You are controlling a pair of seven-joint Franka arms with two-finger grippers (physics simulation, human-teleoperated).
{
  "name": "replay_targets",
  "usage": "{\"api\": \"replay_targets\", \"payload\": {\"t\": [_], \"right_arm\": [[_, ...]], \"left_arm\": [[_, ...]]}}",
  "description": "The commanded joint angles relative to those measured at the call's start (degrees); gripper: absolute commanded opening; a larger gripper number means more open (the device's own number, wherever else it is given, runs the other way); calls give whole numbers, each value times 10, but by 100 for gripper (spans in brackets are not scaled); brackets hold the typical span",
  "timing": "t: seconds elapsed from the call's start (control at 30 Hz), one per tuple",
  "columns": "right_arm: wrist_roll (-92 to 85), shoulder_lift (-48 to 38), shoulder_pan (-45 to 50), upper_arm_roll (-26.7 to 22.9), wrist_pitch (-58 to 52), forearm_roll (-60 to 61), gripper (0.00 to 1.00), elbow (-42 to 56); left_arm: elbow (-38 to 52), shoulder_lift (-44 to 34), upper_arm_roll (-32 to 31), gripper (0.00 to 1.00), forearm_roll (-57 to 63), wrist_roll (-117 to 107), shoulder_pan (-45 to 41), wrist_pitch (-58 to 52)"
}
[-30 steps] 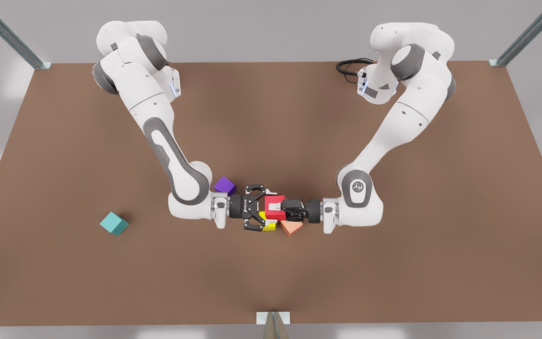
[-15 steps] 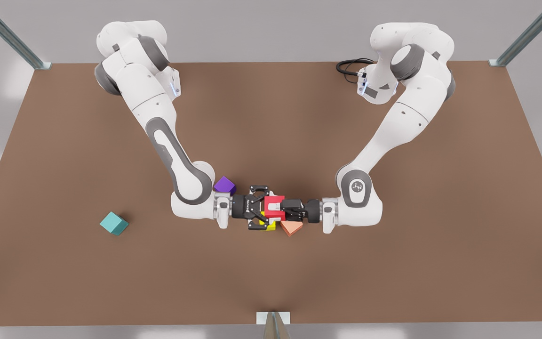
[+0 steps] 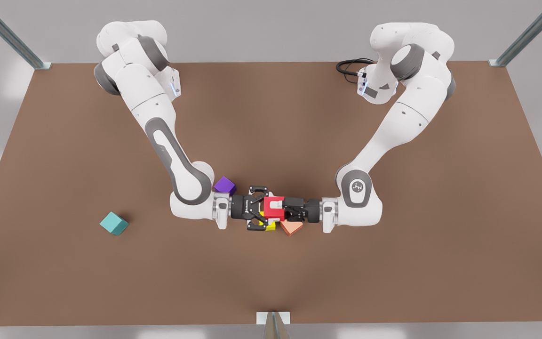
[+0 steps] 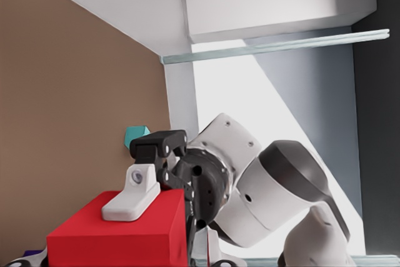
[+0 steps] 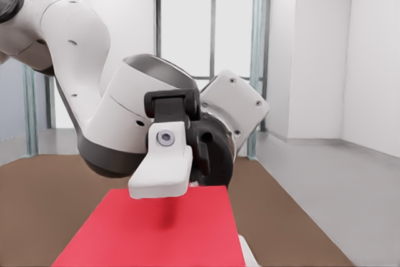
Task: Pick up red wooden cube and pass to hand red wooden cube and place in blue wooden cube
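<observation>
Front view, whole scene: brown worktop [image 3: 271, 117] with two white arms meeting near its middle.

- Red wooden cube [image 3: 271, 216]: held clear of the worktop between the two grippers, above a yellow cube [image 3: 270, 226] and a salmon-orange cube [image 3: 291, 227].
- Left gripper [image 3: 275, 208]: on the arm at the front view's right, fingers pinching the red wooden cube from above and below.
- Right gripper [image 3: 262, 208]: on the arm at the front view's left, right up against the cube. Whether it grips cannot be told.
- Blue wooden cube [image 3: 113, 223]: alone on the worktop, well apart toward the front view's left.
- Purple cube [image 3: 224, 185]: just beside the right arm's wrist.
- Black cable [image 3: 348, 66]: coiled by the left arm's base.

Left wrist view: adds the blue wooden cube seen beyond the right gripper.

Right wrist view: adds the cube's red top face.

Markings: a round emblem [image 3: 358, 187] on the left arm's joint, too small to read.
</observation>
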Motion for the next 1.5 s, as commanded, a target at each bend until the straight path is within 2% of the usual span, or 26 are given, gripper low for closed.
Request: {"api": "replay_targets", "payload": {"t": [0.0, 0.2, 0.27, 0.3, 0.33, 0.4, 0.47, 0.5, 0.53, 0.57, 0.6, 0.63, 0.7, 0.87, 0.9, 1.03, 1.23, 1.47], "right_arm": [[-3, -1, -2, 0, 0, 3, 60, -2], [-3, -19, -30, 0, -18, -6, 60, -11], [0, -30, -53, -1, -31, -25, 60, -11], [20, -39, -70, -2, -49, -54, 60, -16], [79, -50, -97, -3, -71, -128, 60, -20], [250, -64, -153, -7, -150, -311, 60, -19], [354, -72, -189, -9, -199, -479, 59, -11], [410, -84, -201, -11, -230, -565, 59, 1], [440, -85, -209, -21, -265, -599, 59, 3], [443, -96, -214, -48, -291, -666, 59, 5], [456, -100, -214, -73, -314, -690, 59, 5], [470, -101, -214, -102, -333, -737, 59, 13], [504, -102, -211, -137, -338, -804, 59, 15], [572, -110, -208, -166, -329, -927, 57, 2], [584, -113, -196, -187, -316, -944, 58, 4], [635, -116, -192, -194, -194, -961, 58, -9], [678, -129, -192, -190, -32, -930, 58, -89], [675, -139, -199, -197, 25, -931, 58, -156]], "left_arm": [[0, -1, 0, 100, 2, 10, 3, -5], [-10, -1, 1, 100, 15, 14, 59, -81], [-9, -5, 1, 100, 96, -5, 129, -154], [-2, -19, 0, 100, 201, -64, 171, -203], [12, -53, -2, 100, 359, -144, 207, -255], [13, -160, -25, 100, 702, -380, 208, -354], [13, -218, -28, 100, 823, -458, 218, -456], [30, -252, -29, 100, 827, -535, 215, -477], [34, -264, -33, 100, 830, -559, 215, -481], [32, -283, -32, 100, 856, -539, 210, -484], [7, -336, 60, 100, 820, -424, 153, -478], [-58, -421, 324, 100, 725, -392, -64, -452], [-45, -405, 328, 100, 712, -396, -66, -467], [-39, -380, 312, 100, 704, -427, -68, -464], [-39, -378, 312, 100, 705, -427, -68, -464], [-39, -373, 312, 100, 708, -427, -67, -450], [-40, -366, 312, 100, 707, -427, -68, -451], [-40, -359, 312, 100, 704, -425, -68, -450]]}}
